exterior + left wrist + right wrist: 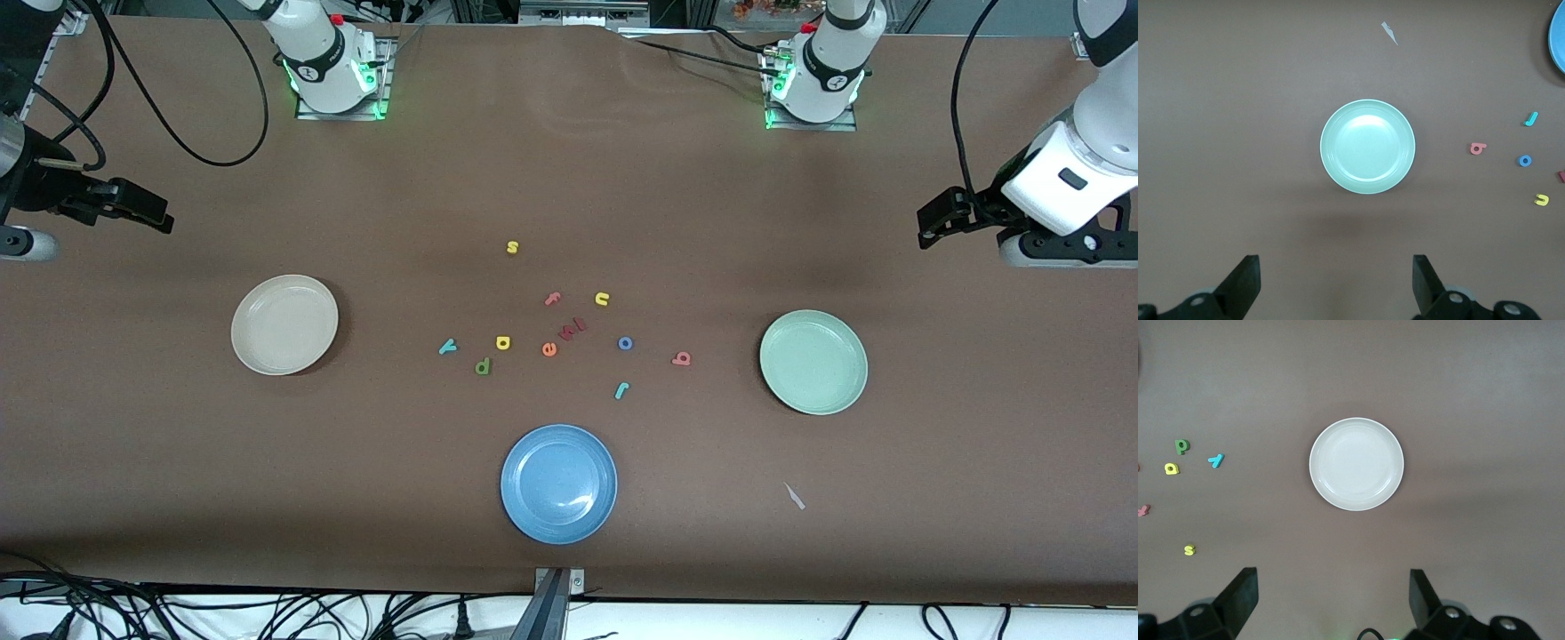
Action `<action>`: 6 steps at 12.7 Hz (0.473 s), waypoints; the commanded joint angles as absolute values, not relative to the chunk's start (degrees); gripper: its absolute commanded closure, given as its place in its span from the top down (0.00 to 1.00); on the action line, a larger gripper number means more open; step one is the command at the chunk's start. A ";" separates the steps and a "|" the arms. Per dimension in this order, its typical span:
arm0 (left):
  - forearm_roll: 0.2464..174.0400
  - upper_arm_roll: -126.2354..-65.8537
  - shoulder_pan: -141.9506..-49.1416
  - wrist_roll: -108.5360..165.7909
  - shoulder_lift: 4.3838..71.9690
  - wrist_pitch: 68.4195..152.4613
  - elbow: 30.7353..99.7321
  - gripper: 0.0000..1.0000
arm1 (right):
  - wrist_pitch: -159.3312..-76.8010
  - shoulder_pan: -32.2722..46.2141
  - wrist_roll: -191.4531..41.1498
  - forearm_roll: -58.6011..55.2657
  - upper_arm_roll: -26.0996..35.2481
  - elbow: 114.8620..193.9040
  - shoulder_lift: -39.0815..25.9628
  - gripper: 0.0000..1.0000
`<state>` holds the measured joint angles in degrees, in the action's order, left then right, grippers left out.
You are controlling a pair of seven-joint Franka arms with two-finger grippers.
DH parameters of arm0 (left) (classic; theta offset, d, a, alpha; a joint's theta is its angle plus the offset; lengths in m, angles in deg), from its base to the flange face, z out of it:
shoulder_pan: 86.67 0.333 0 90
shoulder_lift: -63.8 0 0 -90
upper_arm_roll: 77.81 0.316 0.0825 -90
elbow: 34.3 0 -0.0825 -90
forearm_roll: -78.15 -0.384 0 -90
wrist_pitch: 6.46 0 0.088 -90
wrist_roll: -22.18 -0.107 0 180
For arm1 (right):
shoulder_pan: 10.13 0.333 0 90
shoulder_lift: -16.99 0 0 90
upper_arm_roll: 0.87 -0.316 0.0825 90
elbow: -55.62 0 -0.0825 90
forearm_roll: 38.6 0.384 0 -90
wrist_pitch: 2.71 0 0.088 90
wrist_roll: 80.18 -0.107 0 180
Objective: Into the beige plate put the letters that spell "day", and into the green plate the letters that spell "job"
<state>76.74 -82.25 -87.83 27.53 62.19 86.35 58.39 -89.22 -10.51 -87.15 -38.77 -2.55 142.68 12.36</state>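
- Left tool (1331, 283) hangs high over the surface (569, 178) at the left arm's end, fingers spread wide, nothing between them; the green plate (1367, 147) lies bare under its wrist camera.
- Right tool (1331, 600) mirrors it over the right arm's end, fingers spread and empty, the beige plate (1356, 464) bare below. Both arms look to be waiting.
- In the middle of the surface, the "day" set huddles on the beige plate's side of the scatter: teal y (447, 347), yellow a (503, 342), dark green d (483, 365).
- The "job" set sits toward the green plate: blue ring o (625, 343), pinkish-red b (681, 359), teal hook j (621, 389).
- Decoys mixed in: yellow s (512, 247), pink f (552, 299), yellow u (602, 300), orange e (549, 349), with a dark red piece (573, 329) just beside it.
- My read on handling: flat little foam shapes, feather-light, soft, hardly breakable, likely to skid if nudged.
- Best hold, I'd say, is straight down across a stem or the ring's outer edges, pinching gently.
- The blue plate (558, 483) lies near the front edge, not wanted.
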 commanded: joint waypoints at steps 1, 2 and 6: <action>77.62 -82.38 -87.38 26.13 65.11 87.59 61.41 1.00 | -89.19 -10.39 -87.21 -39.30 -2.72 143.60 13.56 1.00; 77.62 -82.38 -87.37 26.22 65.20 87.41 61.24 1.00 | -89.11 -10.48 -87.13 -39.30 -2.81 143.60 13.56 1.00; 77.71 -82.29 -87.37 26.04 65.03 84.69 59.57 1.00 | -89.19 -10.39 -87.21 -39.30 -3.34 143.60 13.56 1.00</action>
<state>76.74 -82.26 -87.83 27.52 63.82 85.80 59.42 -89.22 -10.49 -87.15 -38.77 -2.98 142.68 12.38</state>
